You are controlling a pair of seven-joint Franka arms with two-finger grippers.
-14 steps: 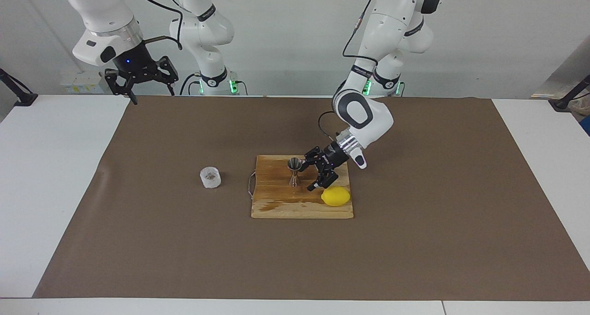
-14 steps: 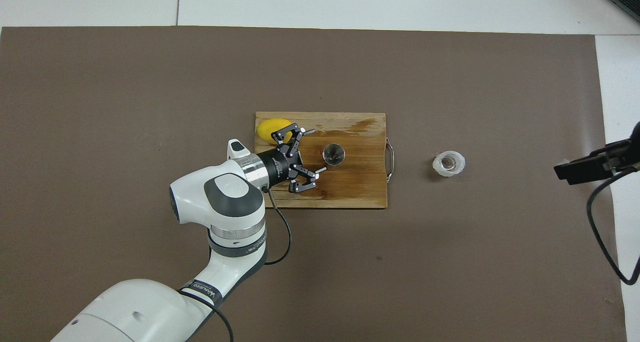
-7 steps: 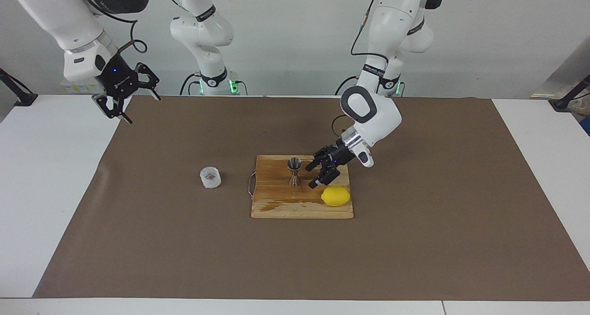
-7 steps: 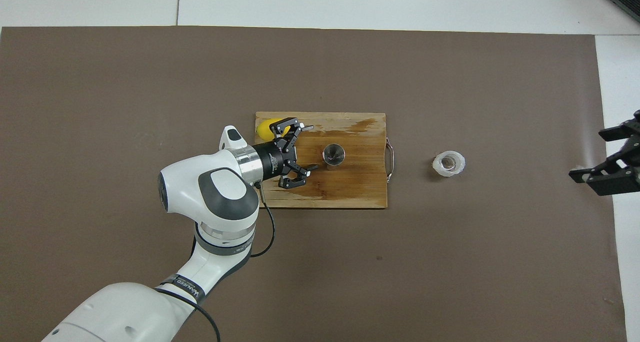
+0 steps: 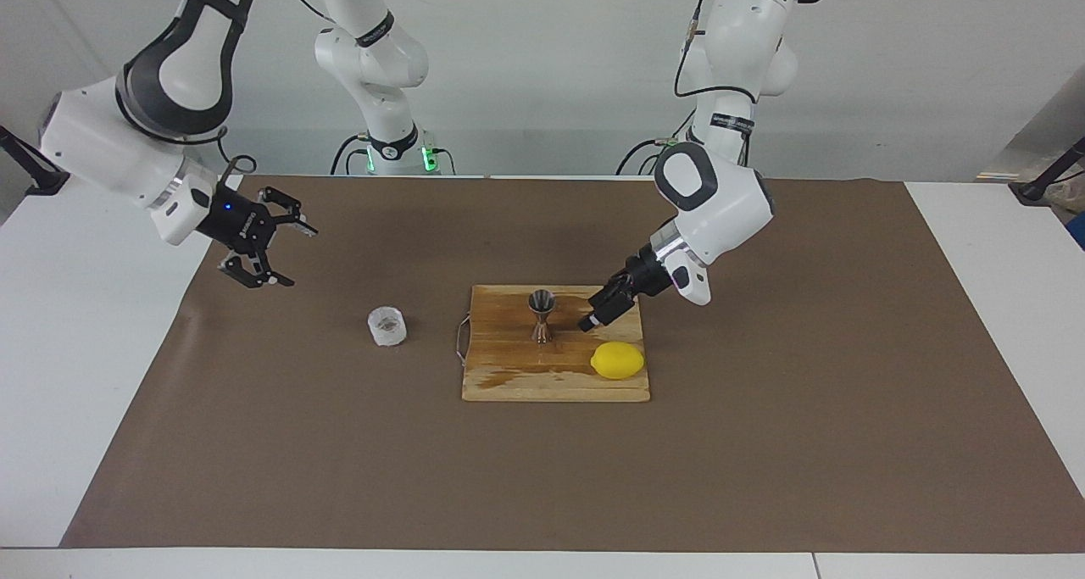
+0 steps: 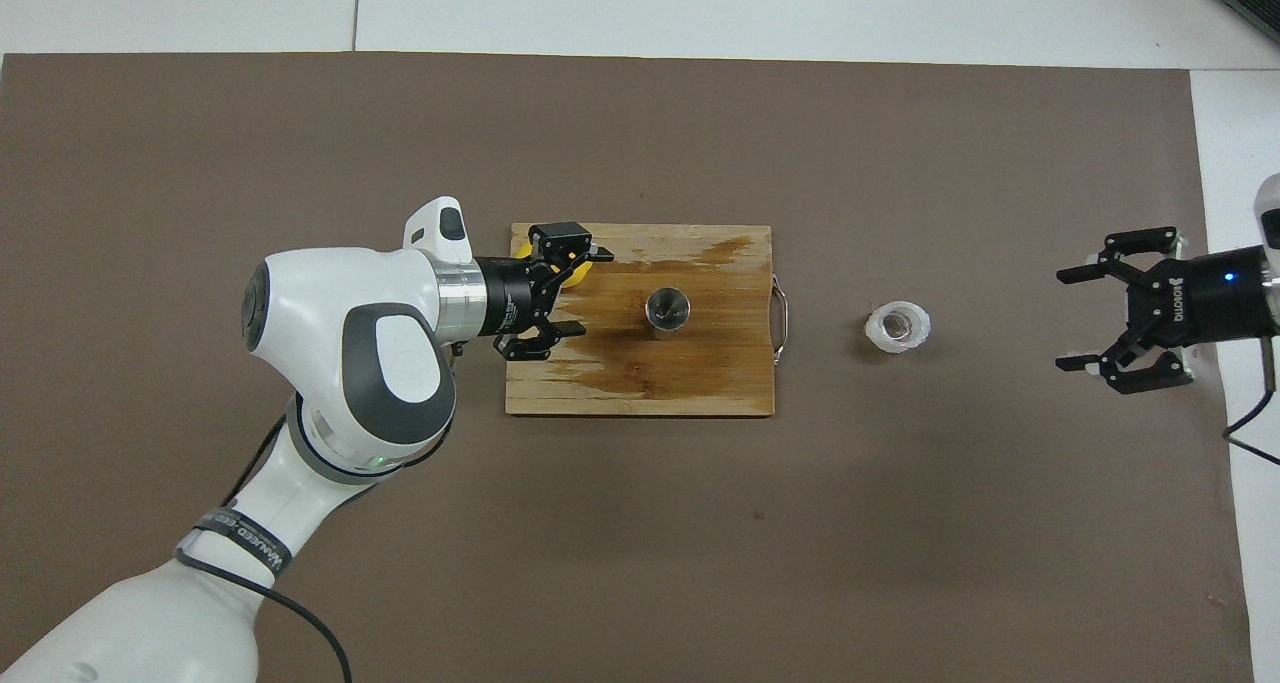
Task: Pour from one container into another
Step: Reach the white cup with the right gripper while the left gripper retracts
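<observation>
The cup (image 5: pixel 387 326) with brown stuff in it sits on the brown mat (image 5: pixel 763 443) on the tabletop (image 5: pixel 110 375), toward the right arm's end. The jigger (image 5: pixel 541 314) stands upright on the wooden board (image 5: pixel 525 380), with a lemon (image 5: pixel 617 361) near it. The right end effector (image 5: pixel 273 254) hangs over the mat, apart from the cup, fingers spread and holding nothing. The left end effector (image 6: pixel 565 293) is low over the board beside the jigger, also spread and empty. The jigger is thin and tall, so a bump from the left end effector could tip it. The cup is soft, so a hard squeeze may spill it.
</observation>
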